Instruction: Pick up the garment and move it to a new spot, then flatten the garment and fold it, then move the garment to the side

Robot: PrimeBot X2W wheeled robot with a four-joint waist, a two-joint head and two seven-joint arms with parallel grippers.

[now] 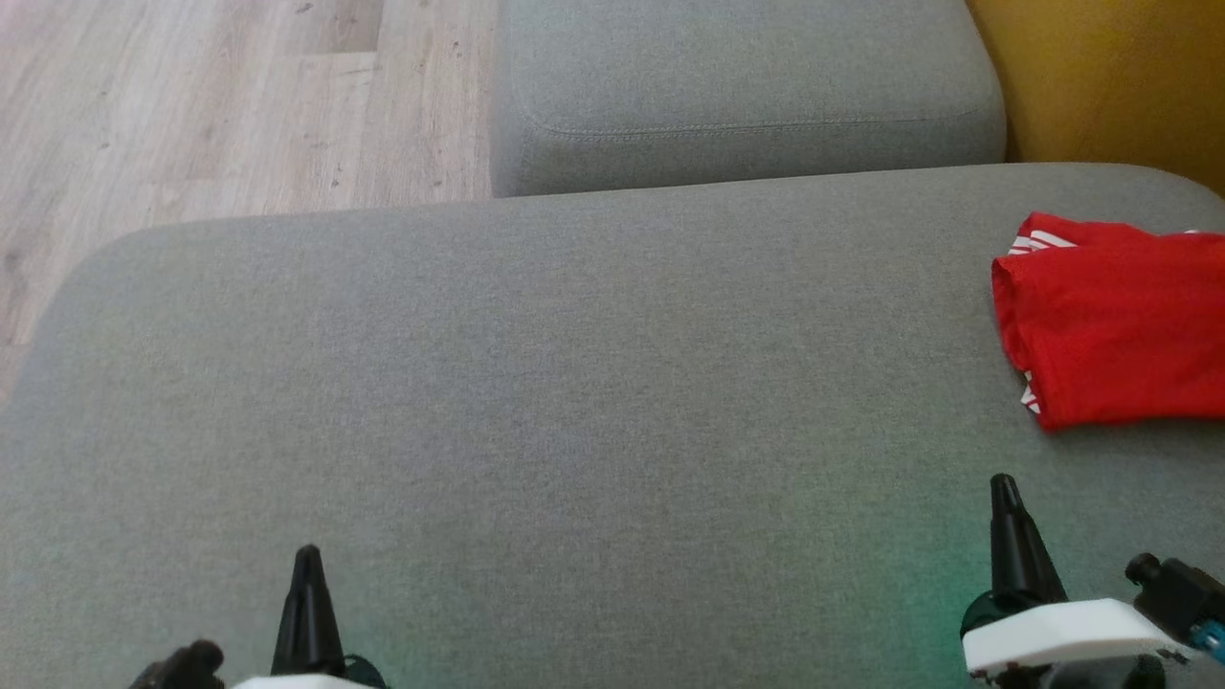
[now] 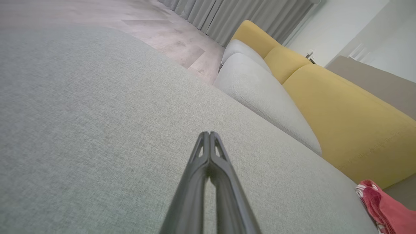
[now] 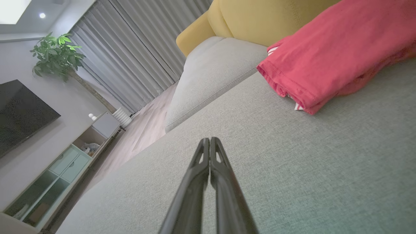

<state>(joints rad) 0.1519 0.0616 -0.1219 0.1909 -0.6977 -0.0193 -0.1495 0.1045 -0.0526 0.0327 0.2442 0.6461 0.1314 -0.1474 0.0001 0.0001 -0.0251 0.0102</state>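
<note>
At three o'clock on the grey cushion, find the red garment, folded. Expect light, limp, soft cloth; pinch its hemmed nine o'clock edge. Note left gripper and right gripper closed, empty, clear of it.

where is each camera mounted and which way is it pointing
Head view: on the robot's head, looking forward and down at the grey sofa seat; left gripper and right gripper at the bottom, jaws shut.
Left wrist view: on the left wrist, looking along its shut jaws across the seat toward the yellow backrest.
Right wrist view: on the right wrist, along its shut jaws toward the curtains.
Shared: all three show the red garment on the seat.
</note>
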